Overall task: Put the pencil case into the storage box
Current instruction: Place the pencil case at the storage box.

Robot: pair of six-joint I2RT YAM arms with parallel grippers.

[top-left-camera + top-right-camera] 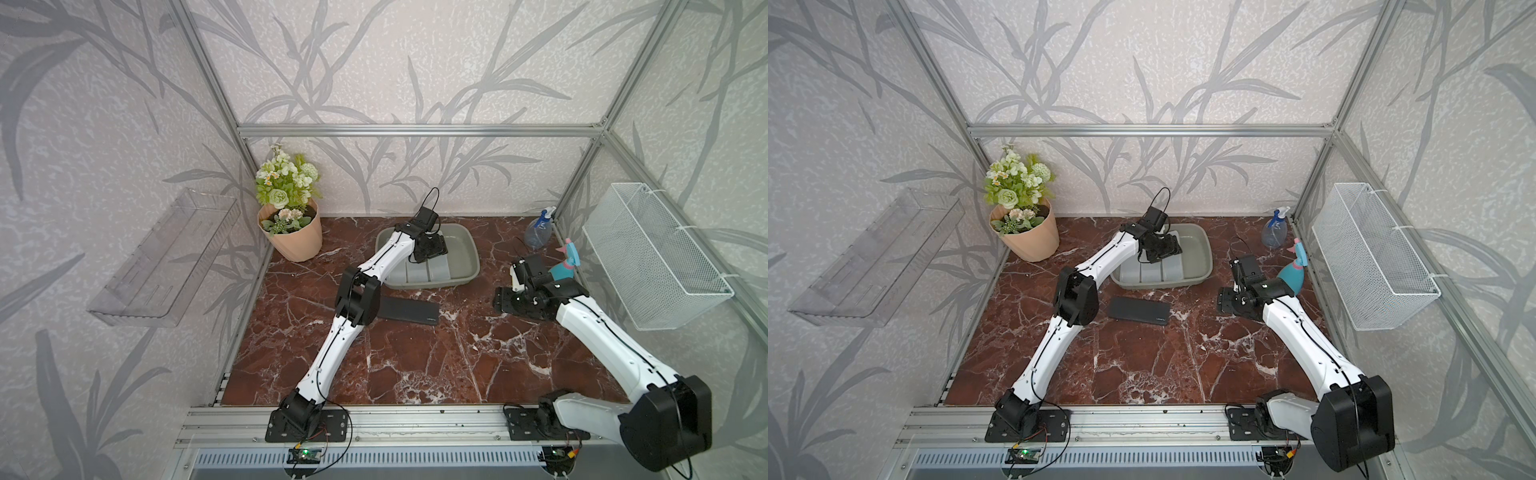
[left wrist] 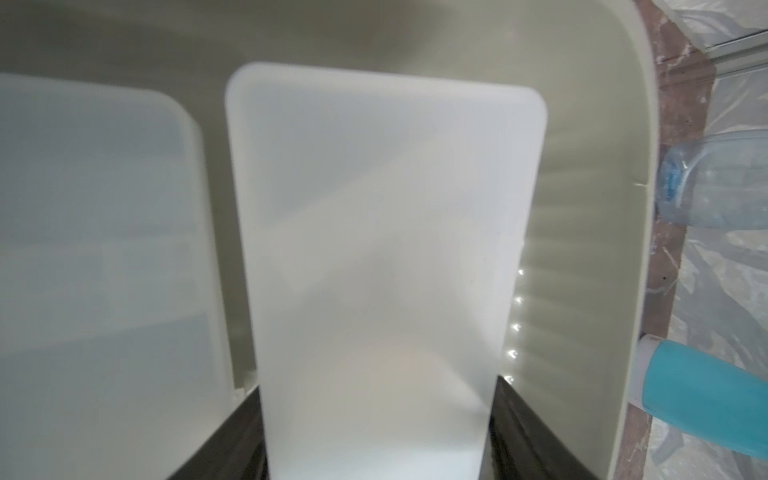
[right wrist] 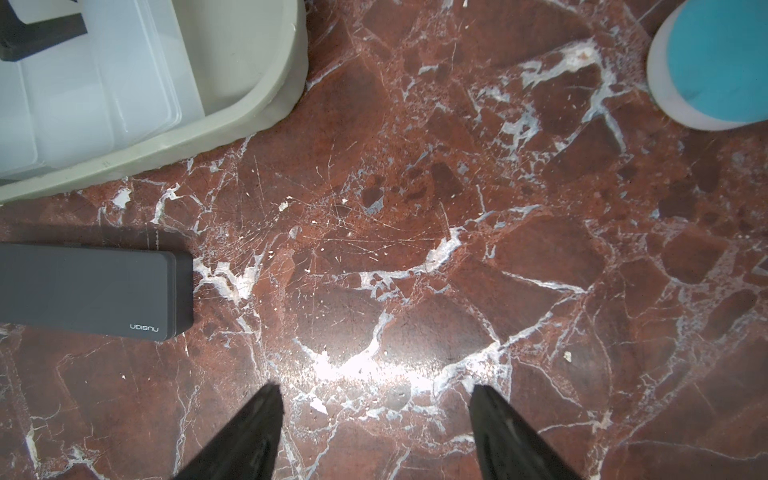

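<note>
The grey-green storage box (image 1: 471,253) (image 1: 1204,249) stands at the back middle of the marble table. Translucent white pencil cases (image 1: 417,272) lie side by side in it. My left gripper (image 1: 434,251) (image 2: 378,380) reaches down into the box, its fingers lying against both long sides of one translucent pencil case (image 2: 386,249), beside a neighbouring case (image 2: 95,249). A black pencil case (image 1: 409,309) (image 3: 91,291) lies flat on the table just in front of the box. My right gripper (image 1: 505,301) (image 3: 376,388) hovers open over bare marble to the right of it, holding nothing.
A flower pot (image 1: 293,237) stands at the back left. A clear blue spray bottle (image 1: 538,230) and a teal spray bottle (image 1: 565,266) stand at the back right near the right arm. A white mesh basket (image 1: 652,257) and a clear tray (image 1: 166,257) hang on the side walls.
</note>
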